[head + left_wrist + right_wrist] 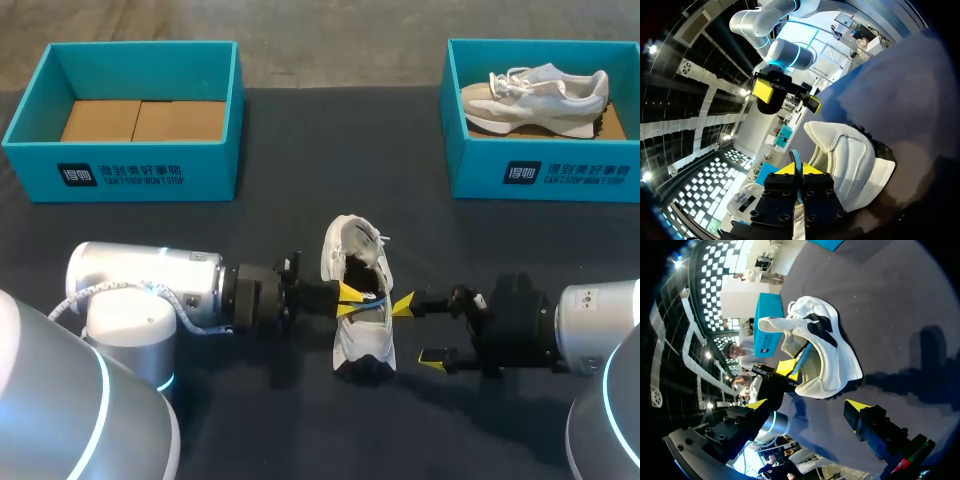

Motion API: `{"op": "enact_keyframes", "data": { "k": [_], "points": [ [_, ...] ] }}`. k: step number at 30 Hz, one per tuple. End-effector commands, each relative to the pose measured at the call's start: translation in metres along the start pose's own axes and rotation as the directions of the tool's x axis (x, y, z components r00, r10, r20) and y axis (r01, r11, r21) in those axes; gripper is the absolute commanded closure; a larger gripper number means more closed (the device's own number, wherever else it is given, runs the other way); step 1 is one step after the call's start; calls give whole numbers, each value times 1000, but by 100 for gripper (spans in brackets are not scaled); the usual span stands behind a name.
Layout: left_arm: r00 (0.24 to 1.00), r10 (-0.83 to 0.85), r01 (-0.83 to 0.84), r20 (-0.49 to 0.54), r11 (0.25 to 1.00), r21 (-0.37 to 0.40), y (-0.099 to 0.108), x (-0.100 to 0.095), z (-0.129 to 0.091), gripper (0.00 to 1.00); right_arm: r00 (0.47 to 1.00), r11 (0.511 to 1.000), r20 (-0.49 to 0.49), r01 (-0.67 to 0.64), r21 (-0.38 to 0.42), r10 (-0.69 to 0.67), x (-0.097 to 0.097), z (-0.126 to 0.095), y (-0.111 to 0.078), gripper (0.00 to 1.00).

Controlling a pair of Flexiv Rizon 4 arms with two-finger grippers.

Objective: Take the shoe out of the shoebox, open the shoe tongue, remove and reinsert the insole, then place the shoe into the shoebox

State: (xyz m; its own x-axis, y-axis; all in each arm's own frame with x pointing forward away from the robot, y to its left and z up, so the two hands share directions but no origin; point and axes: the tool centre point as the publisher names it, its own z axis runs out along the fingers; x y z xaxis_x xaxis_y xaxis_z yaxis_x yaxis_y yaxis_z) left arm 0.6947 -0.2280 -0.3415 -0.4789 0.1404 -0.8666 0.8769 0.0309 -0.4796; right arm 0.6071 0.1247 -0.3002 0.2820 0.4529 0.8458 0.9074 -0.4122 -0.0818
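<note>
Up close, my left gripper (350, 293) is pinching the thin blue insole (795, 158) at the mouth of the white mesh sneaker (364, 340). My right gripper (418, 333) hangs spread wide just beside that sneaker, touching nothing. And the sneaker sits on the dark table (300, 160) between them.

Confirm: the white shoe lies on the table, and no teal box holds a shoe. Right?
Not so: the head view shows the right box holding a beige shoe; only the left box holds no shoe. The rest is right.
</note>
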Motion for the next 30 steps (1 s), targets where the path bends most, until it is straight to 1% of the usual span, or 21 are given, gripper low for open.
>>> {"op": "enact_keyframes", "data": {
  "k": [1, 7, 10, 13, 14, 15, 16, 17, 22, 27, 30],
  "points": [
    [1000, -10, 10, -22, 1000, -9, 10, 1, 5, 100, 1000, 1000, 9, -1, -2, 1, 2, 1, -1, 0],
    [999, -15, 14, -42, 1000, -19, 18, 5, 6, 100, 1000, 1000, 9, -1, -2, 1, 2, 1, -1, 0],
    [999, -20, 19, -47, 1000, -21, 19, 6, 6, 100, 1000, 1000, 9, -1, -2, 1, 2, 1, -1, 0],
    [999, -26, 25, -46, 1000, -12, 15, 6, 4, 99, 1000, 1000, 9, -1, -2, 1, 2, 1, -1, 0],
    [999, -26, 26, -45, 1000, -11, 13, 5, 4, 80, 1000, 1000, 9, -1, -2, 1, 2, 1, -1, 0],
    [999, -26, 26, -45, 1000, -10, 13, 5, 3, 76, 1000, 1000, 9, -1, -2, 1, 2, 1, -1, 0],
    [999, -24, 24, -43, 1000, -6, 10, 4, 2, 68, 1000, 1000, 9, -1, -2, 1, 2, 1, -1, 0],
    [999, -20, 20, -43, 1000, -4, 9, 3, 1, 64, 1000, 1000, 9, -1, -2, 1, 2, 1, -1, 0],
    [1000, -19, 19, -25, 1000, 3, 0, 0, -6, 57, 1000, 1000, 9, -1, -2, 1, 2, 1, -1, 0],
    [999, -8, 9, -35, 1000, 18, -8, -1, -10, 56, 1000, 1000, 9, -1, -2, 1, 2, 1, -1, 0],
    [999, -4, 6, -41, 999, 37, -15, -4, -12, 54, 1000, 1000, 9, -1, -2, 1, 2, 1, -1, 0]
  ]
}}
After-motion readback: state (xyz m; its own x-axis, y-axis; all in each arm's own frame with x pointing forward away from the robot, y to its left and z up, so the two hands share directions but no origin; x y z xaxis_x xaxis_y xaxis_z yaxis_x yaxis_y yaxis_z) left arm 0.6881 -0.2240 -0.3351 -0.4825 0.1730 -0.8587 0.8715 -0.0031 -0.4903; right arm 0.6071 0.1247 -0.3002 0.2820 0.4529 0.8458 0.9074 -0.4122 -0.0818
